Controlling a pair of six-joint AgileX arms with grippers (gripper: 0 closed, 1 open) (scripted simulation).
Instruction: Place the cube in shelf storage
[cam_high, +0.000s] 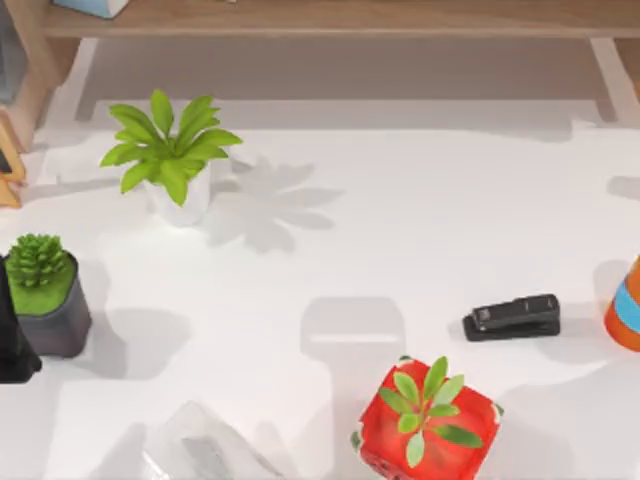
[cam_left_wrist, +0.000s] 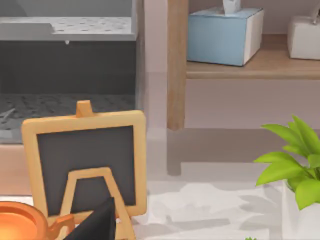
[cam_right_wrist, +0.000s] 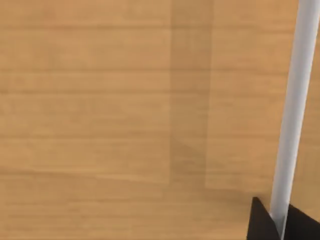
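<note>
Top view framing is crossed along its upper edge by the shelf storage (cam_high: 330, 18), a long light-brown board carried on pale uprights at the back of the white table (cam_high: 400, 220). On the table's left side a leafy plant in a white pot (cam_high: 172, 150) is set, and nearer the left edge a succulent in a dark grey pot (cam_high: 45, 295) is placed. A red planter (cam_high: 428, 420) with a green plant is seen at the near edge, right of centre. A black stapler (cam_high: 512, 317) is laid flat to its right and further back, well apart from it. An orange object with a blue band (cam_high: 625, 310) is cut off by the right edge.

The left gripper (cam_left_wrist: 97, 225) is held low at the table's left end, just in front of a small chalkboard easel (cam_left_wrist: 85, 155). An orange cup (cam_left_wrist: 20, 222) is seen beside the easel, and a blue tissue box (cam_left_wrist: 225, 35) is rested on the shelf board behind. Whether this gripper is spread or pressed together cannot be told.

The right gripper (cam_right_wrist: 261, 226) is held close against a light-brown wooden surface, beside a pale upright bar (cam_right_wrist: 295, 110). Its state cannot be told either.

Where the cube lies cannot be told.
</note>
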